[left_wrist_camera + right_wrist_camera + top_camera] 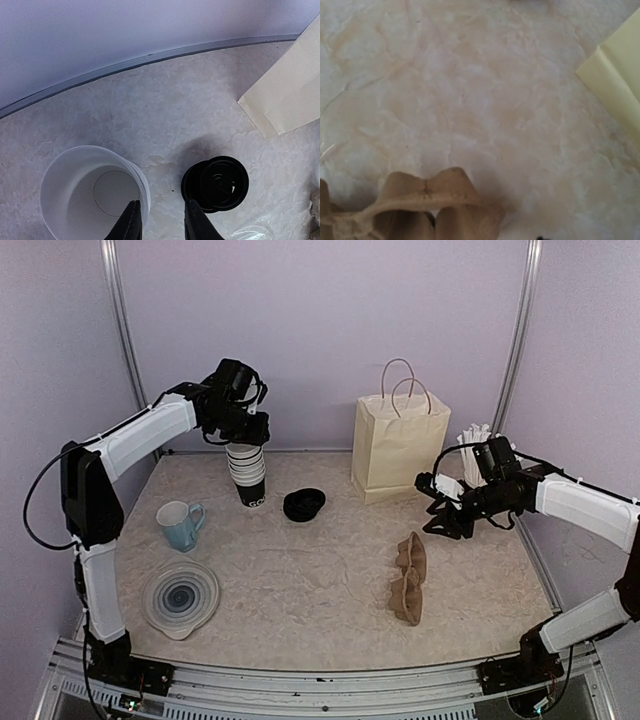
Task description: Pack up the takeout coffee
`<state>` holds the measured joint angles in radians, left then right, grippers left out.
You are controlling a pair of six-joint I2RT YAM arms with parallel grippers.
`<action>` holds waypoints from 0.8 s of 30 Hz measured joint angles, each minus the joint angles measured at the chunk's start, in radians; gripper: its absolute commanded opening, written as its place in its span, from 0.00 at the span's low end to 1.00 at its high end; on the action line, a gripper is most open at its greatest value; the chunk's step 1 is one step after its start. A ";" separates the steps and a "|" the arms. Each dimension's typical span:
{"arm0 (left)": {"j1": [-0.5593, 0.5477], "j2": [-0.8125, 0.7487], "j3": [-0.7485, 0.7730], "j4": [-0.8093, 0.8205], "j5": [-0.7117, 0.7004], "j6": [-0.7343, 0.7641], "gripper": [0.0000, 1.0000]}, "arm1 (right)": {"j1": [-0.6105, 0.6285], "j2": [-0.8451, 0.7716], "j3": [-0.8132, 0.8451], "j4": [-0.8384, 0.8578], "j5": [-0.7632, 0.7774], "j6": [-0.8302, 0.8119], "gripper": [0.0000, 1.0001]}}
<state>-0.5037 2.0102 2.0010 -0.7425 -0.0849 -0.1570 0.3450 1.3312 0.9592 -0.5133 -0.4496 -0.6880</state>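
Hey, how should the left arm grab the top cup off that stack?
By its rim wall, from straight above. The top cup stands upright, lidless and open-mouthed, nested in the stack, so one finger goes inside, one outside. The left gripper straddles the rim that way.

Table (pixel 300 570) bears mug (pixel 180 525), plate (pixel 181 597), bag (pixel 398 445), carrier (pixel 408 578), seemingly lids (pixel 304 504).

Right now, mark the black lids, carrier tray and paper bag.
black lids (pixel 215 183): left wrist view, top lid's centre.
carrier tray (pixel 408 585): top external view, its middle.
paper bag (pixel 400 450): top external view, front face.
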 measured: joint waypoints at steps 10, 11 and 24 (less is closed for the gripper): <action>0.026 0.071 0.026 -0.021 0.004 0.001 0.23 | 0.000 -0.004 -0.010 -0.002 -0.003 0.005 0.49; 0.026 0.073 0.026 -0.022 0.004 0.003 0.21 | 0.000 -0.004 -0.010 -0.002 -0.003 0.005 0.49; 0.019 0.075 0.048 -0.044 -0.018 0.008 0.00 | 0.000 -0.008 -0.020 -0.002 -0.003 0.009 0.48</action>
<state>-0.4843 2.0853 2.0491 -0.7864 -0.1024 -0.1486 0.3454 1.3228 0.9394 -0.5152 -0.4526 -0.6788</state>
